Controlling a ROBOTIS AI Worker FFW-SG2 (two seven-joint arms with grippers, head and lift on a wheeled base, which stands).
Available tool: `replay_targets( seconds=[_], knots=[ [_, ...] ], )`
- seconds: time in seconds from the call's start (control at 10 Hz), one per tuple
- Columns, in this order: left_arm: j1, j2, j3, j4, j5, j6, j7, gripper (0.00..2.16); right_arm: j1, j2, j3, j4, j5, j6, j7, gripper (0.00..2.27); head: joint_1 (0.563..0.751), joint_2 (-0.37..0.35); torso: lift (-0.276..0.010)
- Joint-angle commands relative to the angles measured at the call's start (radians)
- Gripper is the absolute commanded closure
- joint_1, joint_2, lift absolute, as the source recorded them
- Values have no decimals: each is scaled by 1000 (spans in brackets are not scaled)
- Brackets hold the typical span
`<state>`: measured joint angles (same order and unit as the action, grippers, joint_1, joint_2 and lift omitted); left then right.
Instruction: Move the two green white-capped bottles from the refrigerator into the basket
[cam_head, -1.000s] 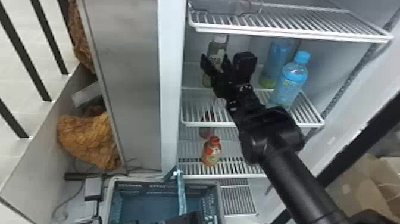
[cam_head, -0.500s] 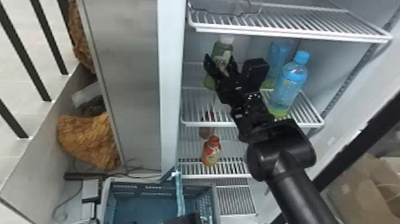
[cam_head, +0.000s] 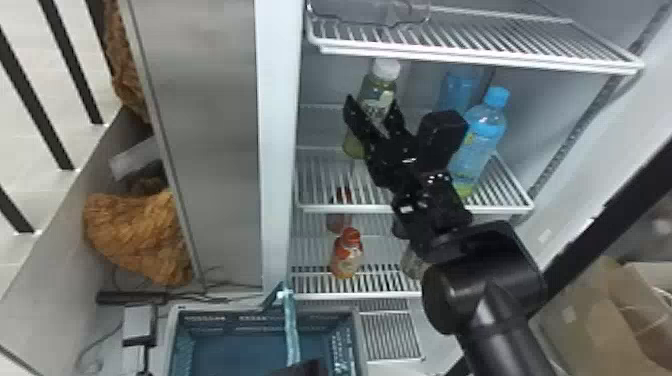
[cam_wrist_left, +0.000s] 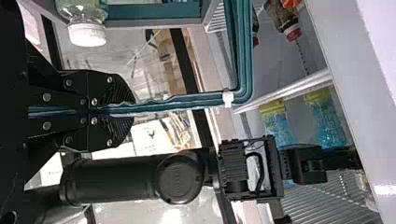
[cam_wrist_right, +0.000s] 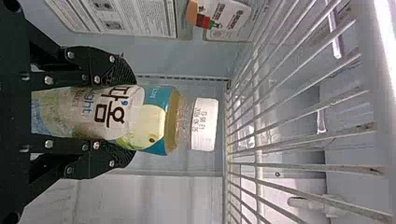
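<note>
Reference: white wire middle shelf (cam_head: 345, 207) of the refrigerator.

Right gripper (cam_head: 371, 103): over the left part of the middle shelf, both flat black fingers (cam_wrist_right: 122, 72) closed, one to each side of the green plastic bottle with white screw cap (cam_head: 387, 70), holding it. Bottle location: at the left part of the middle shelf, between the fingers, with cap beyond the tips.

Left gripper (cam_head: 306, 369): below the middle shelf and toward its left, pressed together, pinching the slim teal handle (cam_head: 291, 325) of the teal plastic basket (cam_head: 357, 345).

Second green bottle with white cap (cam_wrist_left: 87, 33): at the basket rim, below the middle shelf; inside or outside, cannot tell.

On the middle shelf, to the right: blue-capped clear bottle with blue label (cam_head: 481, 130), with a similar blue bottle (cam_head: 457, 92) just behind. Below the middle shelf, on the lower rack (cam_head: 380, 295): small orange bottle with red cap (cam_head: 346, 255). Above the middle shelf: white wire upper shelf (cam_head: 450, 57).
</note>
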<state>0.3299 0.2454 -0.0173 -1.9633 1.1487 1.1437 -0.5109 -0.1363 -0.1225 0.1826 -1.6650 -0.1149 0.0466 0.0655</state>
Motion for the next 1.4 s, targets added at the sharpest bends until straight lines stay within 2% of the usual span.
replay_targets(
  seconds=[0.0, 0.9, 1.3],
  knots=[
    [4, -2, 3, -4, 0, 0, 0, 1190, 43, -5, -9, -64, -7, 34, 7, 883, 695, -165, -4],
    [11, -3, 11, -6, 0, 0, 0, 1190, 345, -62, -41, -562, -84, 282, 56, 883, 695, -163, -4],
    [11, -2, 11, -6, 0, 2, 0, 1190, 499, -65, -75, -737, -126, 351, 80, 883, 695, -164, -4]
  ],
)
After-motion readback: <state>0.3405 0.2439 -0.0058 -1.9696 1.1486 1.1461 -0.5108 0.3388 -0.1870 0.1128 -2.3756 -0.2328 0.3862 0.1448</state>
